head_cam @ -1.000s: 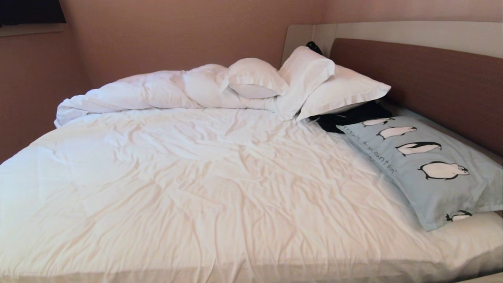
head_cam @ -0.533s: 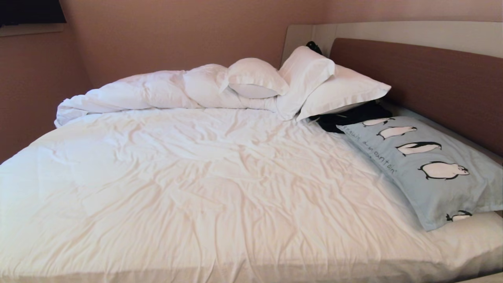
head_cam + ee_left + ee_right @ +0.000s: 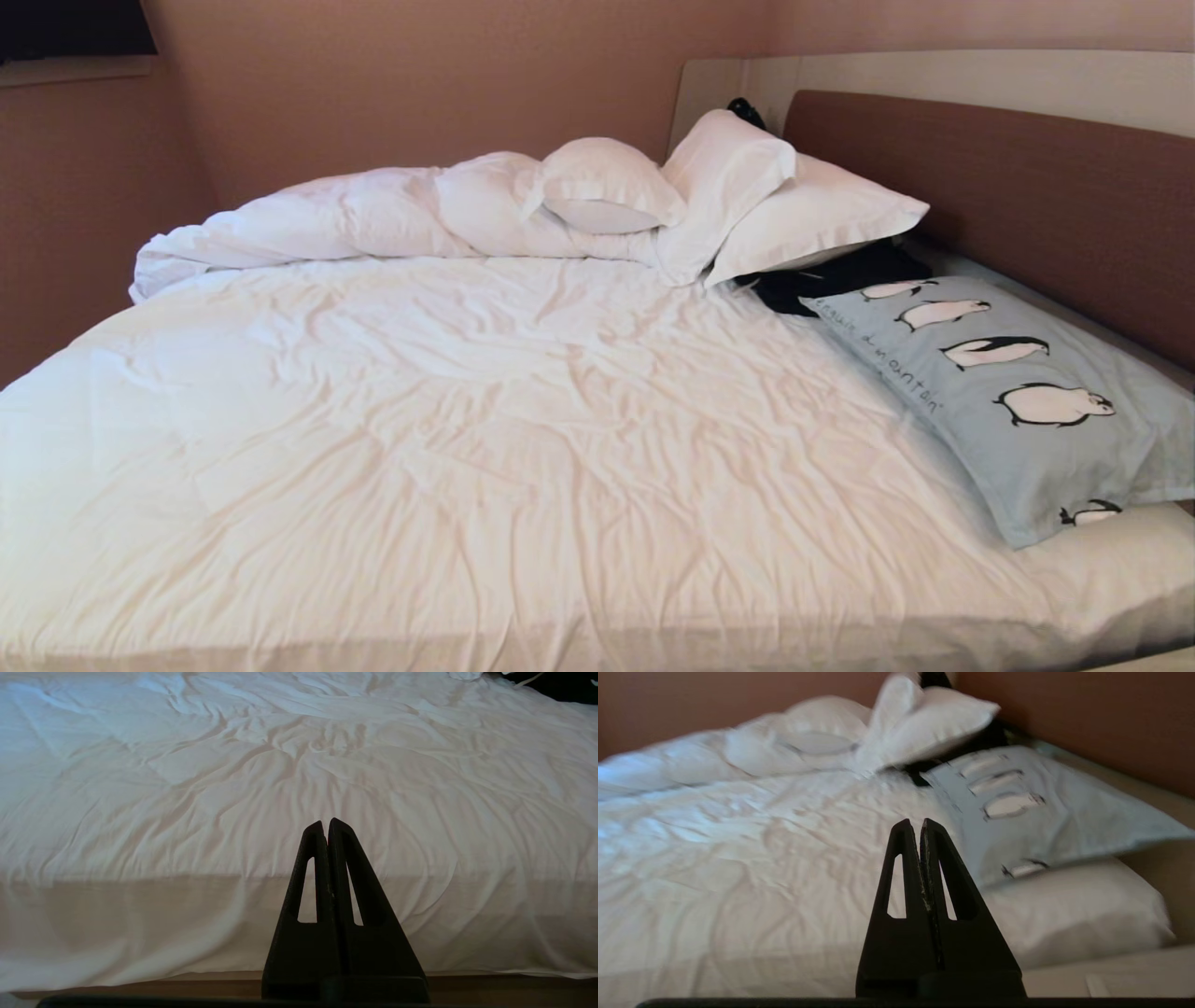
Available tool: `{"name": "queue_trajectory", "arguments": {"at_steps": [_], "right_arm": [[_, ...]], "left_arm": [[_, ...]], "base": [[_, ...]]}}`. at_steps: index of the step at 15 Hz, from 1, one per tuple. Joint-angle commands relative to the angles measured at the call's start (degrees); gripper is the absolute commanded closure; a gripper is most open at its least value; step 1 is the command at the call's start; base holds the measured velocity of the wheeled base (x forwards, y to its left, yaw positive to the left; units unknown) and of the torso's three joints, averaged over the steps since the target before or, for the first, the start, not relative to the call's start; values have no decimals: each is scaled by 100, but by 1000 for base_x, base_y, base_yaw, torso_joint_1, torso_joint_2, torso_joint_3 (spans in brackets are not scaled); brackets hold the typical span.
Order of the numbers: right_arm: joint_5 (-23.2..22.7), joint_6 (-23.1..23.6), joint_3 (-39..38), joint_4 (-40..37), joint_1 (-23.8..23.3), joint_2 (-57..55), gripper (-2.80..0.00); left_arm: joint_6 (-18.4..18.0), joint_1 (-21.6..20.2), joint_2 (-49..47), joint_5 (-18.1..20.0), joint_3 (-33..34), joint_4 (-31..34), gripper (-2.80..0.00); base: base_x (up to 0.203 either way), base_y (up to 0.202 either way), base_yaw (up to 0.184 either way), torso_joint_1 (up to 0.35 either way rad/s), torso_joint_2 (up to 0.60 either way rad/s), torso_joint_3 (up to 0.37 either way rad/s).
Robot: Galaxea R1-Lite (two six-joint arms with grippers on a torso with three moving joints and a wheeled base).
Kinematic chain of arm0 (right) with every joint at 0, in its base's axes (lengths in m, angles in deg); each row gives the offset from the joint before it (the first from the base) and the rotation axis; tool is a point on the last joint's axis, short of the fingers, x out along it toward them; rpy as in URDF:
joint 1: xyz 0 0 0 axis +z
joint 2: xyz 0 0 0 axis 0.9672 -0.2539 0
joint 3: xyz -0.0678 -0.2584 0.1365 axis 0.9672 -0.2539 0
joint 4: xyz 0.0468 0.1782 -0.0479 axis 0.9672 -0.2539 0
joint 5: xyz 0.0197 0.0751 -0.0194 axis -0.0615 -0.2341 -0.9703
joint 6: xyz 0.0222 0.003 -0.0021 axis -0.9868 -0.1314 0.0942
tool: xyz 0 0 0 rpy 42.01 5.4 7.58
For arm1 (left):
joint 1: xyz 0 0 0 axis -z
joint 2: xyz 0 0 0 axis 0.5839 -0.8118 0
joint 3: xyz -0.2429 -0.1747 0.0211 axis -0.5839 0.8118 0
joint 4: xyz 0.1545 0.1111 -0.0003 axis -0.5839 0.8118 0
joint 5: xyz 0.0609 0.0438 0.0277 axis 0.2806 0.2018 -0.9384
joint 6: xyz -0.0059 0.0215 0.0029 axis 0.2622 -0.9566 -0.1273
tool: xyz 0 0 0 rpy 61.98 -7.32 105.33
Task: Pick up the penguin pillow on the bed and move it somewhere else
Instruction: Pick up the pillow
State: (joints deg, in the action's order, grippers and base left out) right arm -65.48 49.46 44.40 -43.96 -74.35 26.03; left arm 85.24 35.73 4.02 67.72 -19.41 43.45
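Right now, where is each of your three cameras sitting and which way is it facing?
Head view: on the head, looking forward and down over the bed, with the penguin pillow at right by the headboard; no arm shows.
Left wrist view: behind the shut left gripper, facing the bed's near edge and bare sheet.
Right wrist view: behind the shut right gripper, aimed at the penguin pillow and white pillows.
Shared: head and right wrist views both show the penguin pillow.
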Motion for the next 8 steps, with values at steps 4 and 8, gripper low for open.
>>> {"name": "queue_trajectory", "arguments": {"at_steps": [4, 8], "right_arm": [[472, 329, -1618, 1609, 3, 95, 0], [264, 474, -2491, 1861, 3, 95, 0]], "left_arm": [[4, 0, 2, -4, 18, -4, 0], [4, 0, 2, -4, 18, -4, 0]], "base": [[0, 0, 0, 0, 0, 0], [0, 0, 0, 0, 0, 0]]}}
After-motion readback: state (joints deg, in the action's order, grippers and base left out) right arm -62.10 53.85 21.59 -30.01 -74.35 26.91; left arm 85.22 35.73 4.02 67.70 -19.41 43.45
